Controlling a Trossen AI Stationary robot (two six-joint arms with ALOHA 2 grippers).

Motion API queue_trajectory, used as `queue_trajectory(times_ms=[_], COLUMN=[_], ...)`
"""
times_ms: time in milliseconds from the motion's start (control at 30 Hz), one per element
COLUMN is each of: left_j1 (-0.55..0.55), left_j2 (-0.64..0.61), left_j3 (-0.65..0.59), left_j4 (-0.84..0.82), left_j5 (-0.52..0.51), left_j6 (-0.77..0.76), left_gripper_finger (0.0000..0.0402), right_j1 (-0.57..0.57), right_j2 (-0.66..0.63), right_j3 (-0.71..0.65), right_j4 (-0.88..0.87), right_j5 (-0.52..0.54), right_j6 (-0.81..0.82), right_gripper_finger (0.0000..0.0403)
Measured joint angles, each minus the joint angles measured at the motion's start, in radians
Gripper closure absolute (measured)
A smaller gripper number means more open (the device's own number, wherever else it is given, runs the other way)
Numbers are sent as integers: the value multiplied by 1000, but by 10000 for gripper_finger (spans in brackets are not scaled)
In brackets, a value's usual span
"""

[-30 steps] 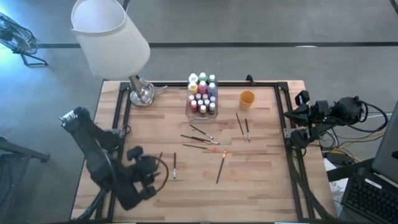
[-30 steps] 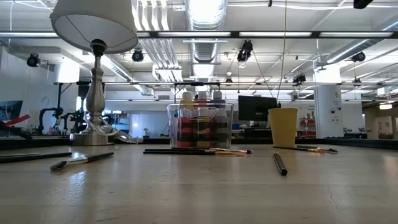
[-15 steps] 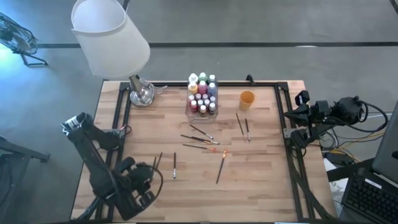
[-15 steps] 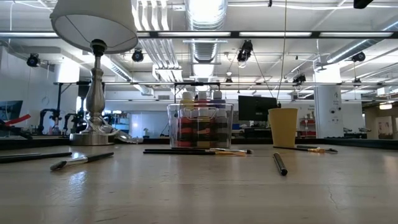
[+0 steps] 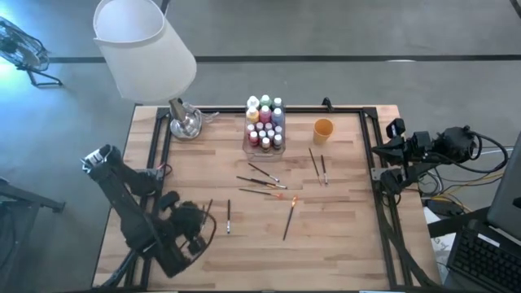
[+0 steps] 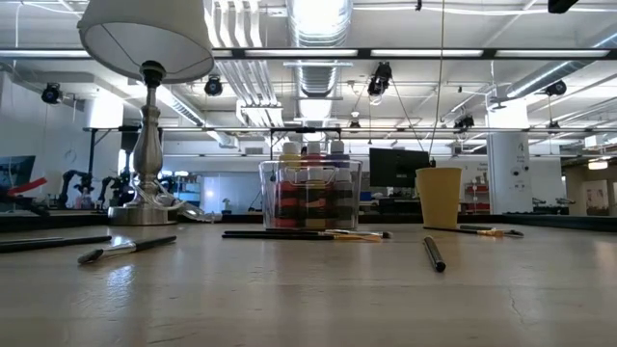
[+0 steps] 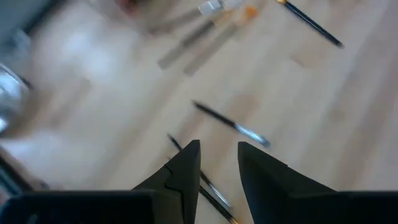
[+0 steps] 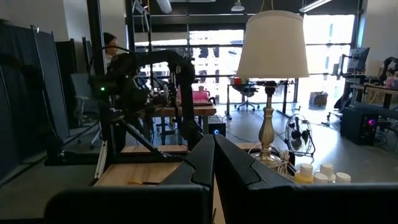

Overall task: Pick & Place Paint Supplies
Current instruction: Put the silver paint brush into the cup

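Observation:
Several thin dark-handled paintbrushes lie flat on the wooden table: two at the near left, the others around the middle. Small paint bottles with white caps stand in a clear box at the far middle. My left gripper hovers open above the near-left brushes, pointing steeply down, touching nothing. My right gripper waits shut above the frame at the table's right side.
A lamp with a white shade stands on its metal foot at the far left corner. A small orange cup sits to the right of the box. A black frame runs along the table's sides.
My left gripper has tipped further downward over the near-left brushes and sunk slightly, after a small swing toward the near edge and back. The gap between its fingers looks unchanged. The brushes have stayed where they were.

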Motion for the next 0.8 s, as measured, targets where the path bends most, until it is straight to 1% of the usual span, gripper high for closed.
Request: queue_trajectory(times_ms=[100,200,300,433,500,567,633,700,800], left_j1=[63,147,234,329,355,376,390,397,397], left_j2=[-21,-58,-117,-234,-312,-399,-491,-578,-702], left_j3=[-12,-49,-125,-277,-370,-469,-573,-681,-836], left_j4=[13,96,276,623,789,928,1053,1159,1275], left_j5=[-65,-106,-117,-117,-116,-98,-52,-18,-8], left_j6=[131,334,589,950,1090,1172,1217,1240,1244], left_gripper_finger=[289,289,290,305,317,329,337,342,346], right_j1=[0,0,0,0,0,0,0,0,0], right_j2=[0,0,0,0,0,0,0,0,0], right_j3=[0,0,0,-2,-12,-24,-39,-56,-77], right_j4=[0,0,0,1,-1,-1,0,-1,-1], right_j5=[0,0,-1,-2,-2,-3,-2,-1,-1], right_j6=[0,0,19,8,2,8,-1,-27,-43], right_gripper_finger=[394,394,394,394,394,394,394,394,394])
